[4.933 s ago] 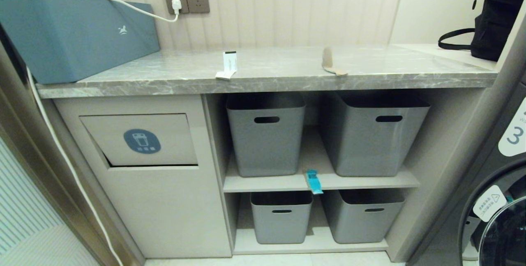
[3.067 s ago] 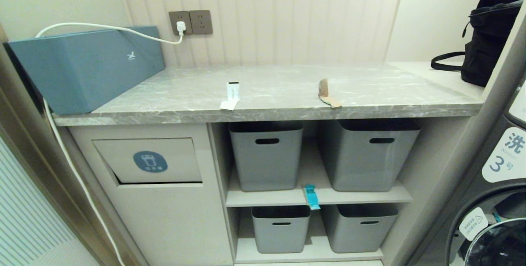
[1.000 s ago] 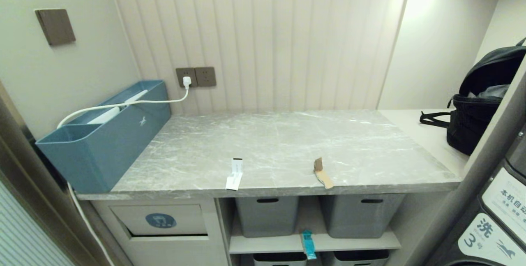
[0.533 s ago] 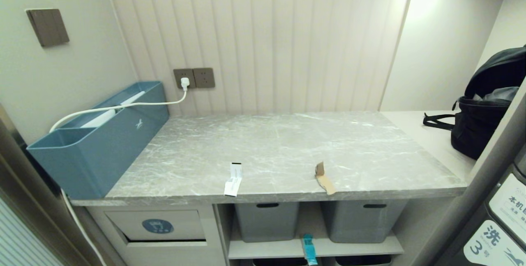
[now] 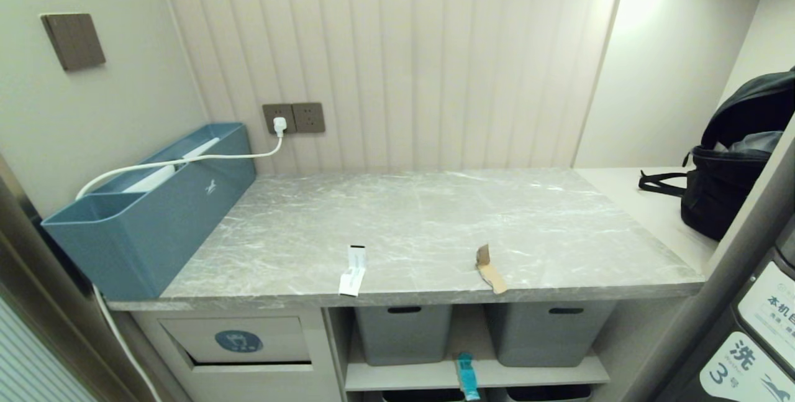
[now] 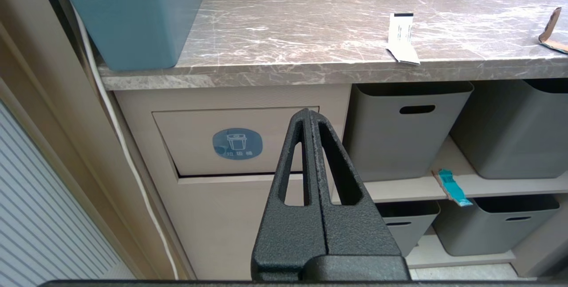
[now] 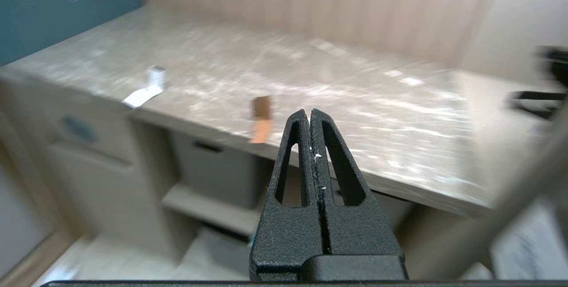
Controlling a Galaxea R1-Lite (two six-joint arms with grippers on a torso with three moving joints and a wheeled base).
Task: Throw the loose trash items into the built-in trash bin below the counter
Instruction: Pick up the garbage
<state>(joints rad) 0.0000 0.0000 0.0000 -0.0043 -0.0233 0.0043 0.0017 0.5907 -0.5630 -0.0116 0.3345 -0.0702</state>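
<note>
1. Grey marble fills the head view: the counter [image 5: 435,222] runs wide, with the white paper strip [image 5: 353,270] near its front edge at about 7 o'clock from the slab's middle and the tan cardboard piece [image 5: 489,268] at about 5 o'clock, the two well apart. Below, at 8 o'clock, sits the built-in trash bin [image 5: 239,340], its flap bearing a blue oval sticker. The teal wrapper [image 5: 465,376] lies on the shelf between two grey baskets [image 5: 402,333], hanging over the shelf lip. A teal-blue box [image 5: 149,215] stands at 9 o'clock on the slab, a black bag [image 5: 739,172] at 3 o'clock. Neither arm shows here.

2. Left wrist view: the left gripper [image 6: 309,116] has its jaws pressed together on nothing, pointing at the bin flap from out in front of the cabinet. The paper strip overhangs the counter edge slightly.

3. Right wrist view: the right gripper [image 7: 309,116] is likewise closed and empty, off the counter's front edge and aimed toward the cardboard. This view is smeared, so how near it is I can only guess; it looks well short of touching.

4. Handling, as a judgement: all three scraps are featherlight, apt to slide on polished stone. The cardboard's upturned end offers the best pinch. The strip and wrapper are best nipped at their overhanging ends.
</note>
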